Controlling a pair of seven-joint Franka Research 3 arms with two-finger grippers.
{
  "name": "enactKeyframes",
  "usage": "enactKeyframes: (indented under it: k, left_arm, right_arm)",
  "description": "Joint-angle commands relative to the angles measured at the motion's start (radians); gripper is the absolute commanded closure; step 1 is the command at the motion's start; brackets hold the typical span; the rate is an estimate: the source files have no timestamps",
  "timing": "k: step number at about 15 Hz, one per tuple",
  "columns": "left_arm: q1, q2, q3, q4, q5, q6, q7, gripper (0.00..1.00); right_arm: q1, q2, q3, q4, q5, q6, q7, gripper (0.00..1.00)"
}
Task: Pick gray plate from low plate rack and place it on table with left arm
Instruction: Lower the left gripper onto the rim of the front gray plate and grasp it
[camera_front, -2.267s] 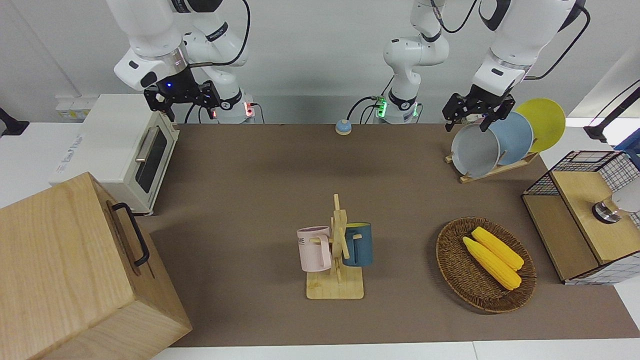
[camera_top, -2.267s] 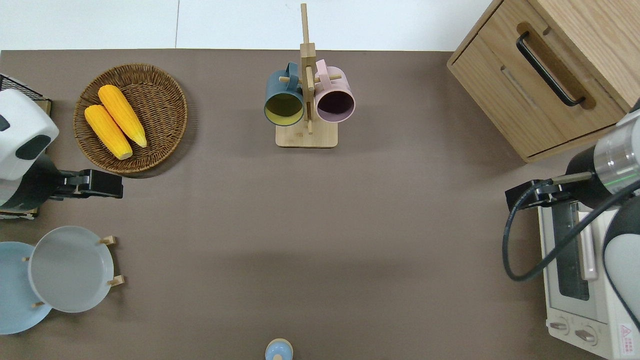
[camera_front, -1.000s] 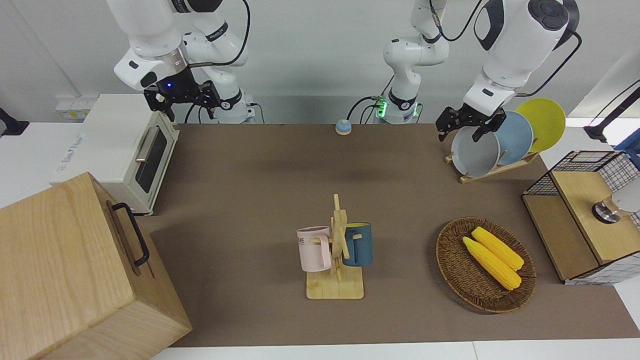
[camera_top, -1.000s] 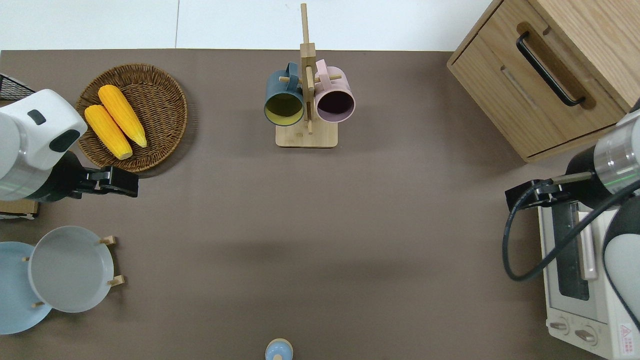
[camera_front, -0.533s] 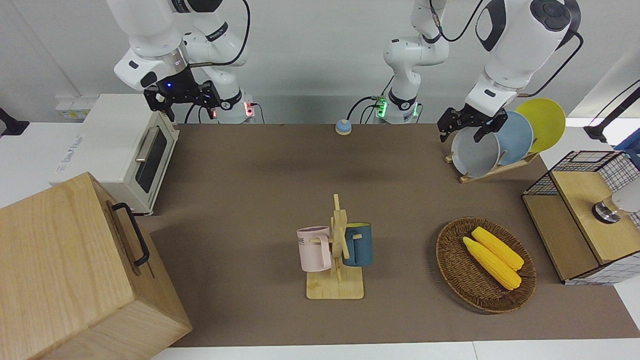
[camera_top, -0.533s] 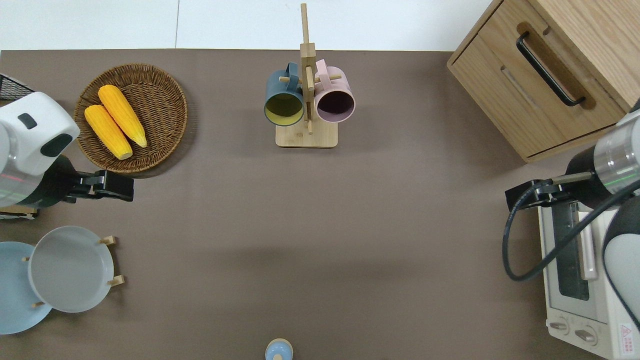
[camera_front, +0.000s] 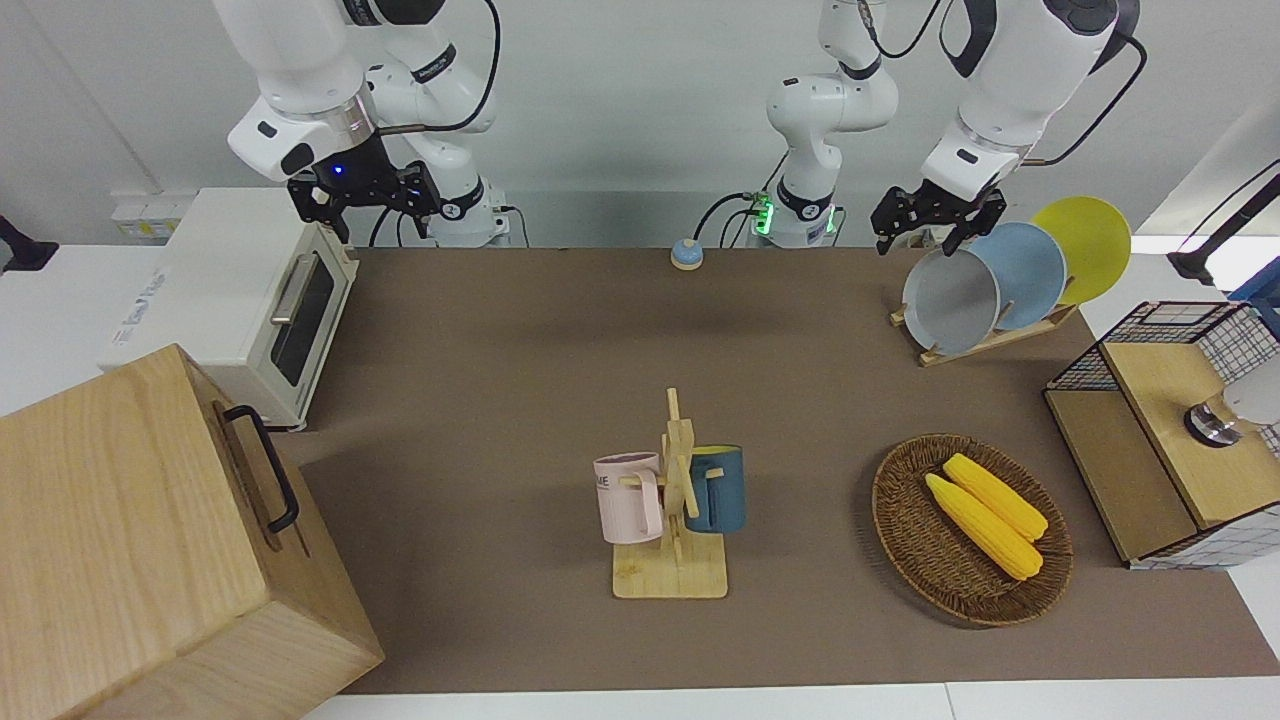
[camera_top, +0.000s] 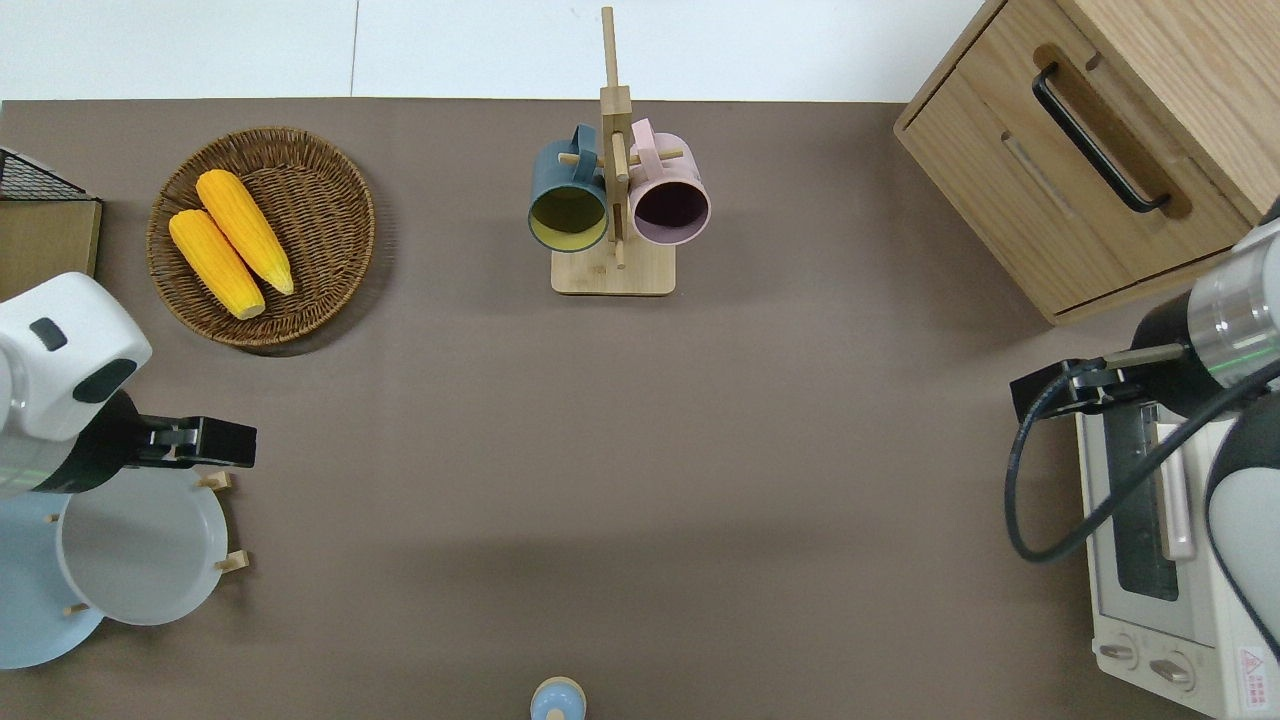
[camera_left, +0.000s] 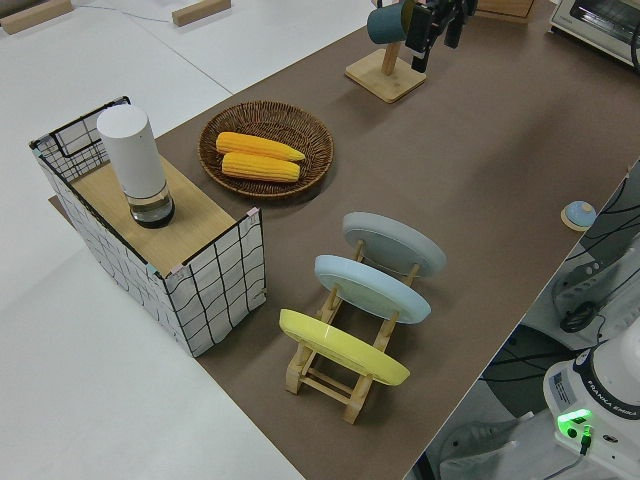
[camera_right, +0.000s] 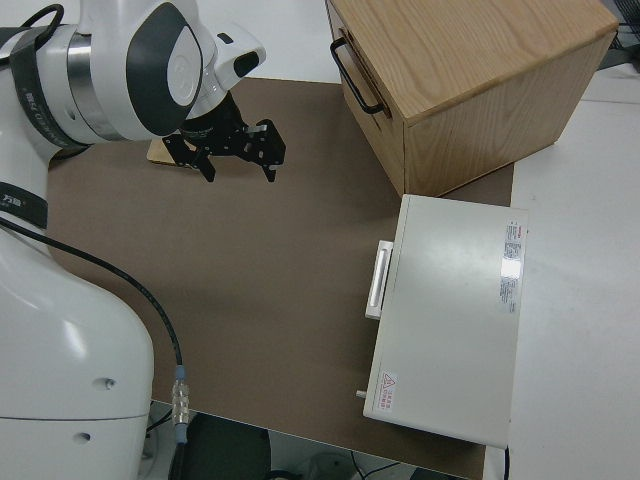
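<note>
Overhead, left tool (camera_top: 215, 443), jaws apart, hangs over gray plate's (camera_top: 140, 545) rim; side view hides this

Robot lab with a mock kitchen setup.
We see two white arms bolted at a brown-matted table (camera_front: 500, 330), bare white walls, plus staged props: toaster oven (camera_front: 255, 300), mug stand (camera_front: 672, 520), corn basket (camera_front: 965, 585).

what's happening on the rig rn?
The left arm's pincer hangs open above the top edge of the gray plate, which stands untouched in the low plate rack, ahead of a light blue plate and a yellow plate. Nothing is gripped yet. The right arm is parked.
</note>
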Motion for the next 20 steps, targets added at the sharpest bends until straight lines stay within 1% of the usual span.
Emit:
enactKeyframes:
  k: [1, 3, 5, 8, 11, 14, 18, 20]
  left_arm:
    - [0.007, -0.2, 0.009, -0.281, -0.004, 0.159, 0.027, 0.0]
    - [0.014, -0.221, 0.021, -0.323, -0.001, 0.175, 0.029, 0.0]
    - [0.044, -0.222, 0.026, -0.326, 0.001, 0.176, 0.029, 0.0]
    - [0.073, -0.22, 0.027, -0.333, 0.075, 0.186, 0.029, 0.0]
    - [0.133, -0.22, 0.03, -0.352, 0.083, 0.215, 0.033, 0.0]
    - [0.207, -0.211, 0.032, -0.361, 0.1, 0.244, 0.085, 0.0]
    - [0.257, -0.211, 0.033, -0.396, 0.116, 0.267, 0.121, 0.0]
    - [0.271, -0.212, 0.033, -0.416, 0.151, 0.296, 0.121, 0.0]
  right_arm:
    - [-0.023, -0.002, 0.021, 0.007, -0.006, -0.011, 0.012, 0.017]
    - [-0.023, -0.002, 0.021, 0.007, -0.006, -0.011, 0.012, 0.017]
    - [-0.023, -0.004, 0.021, 0.007, -0.006, -0.011, 0.012, 0.017]
    - [-0.023, -0.002, 0.021, 0.007, -0.006, -0.011, 0.012, 0.017]
    - [-0.023, -0.002, 0.021, 0.006, -0.006, -0.011, 0.012, 0.017]
    - [-0.023, -0.002, 0.021, 0.007, -0.006, -0.011, 0.012, 0.017]
    - [-0.023, -0.002, 0.021, 0.007, -0.006, -0.011, 0.012, 0.017]
    - [-0.023, -0.002, 0.021, 0.007, -0.006, -0.011, 0.012, 0.017]
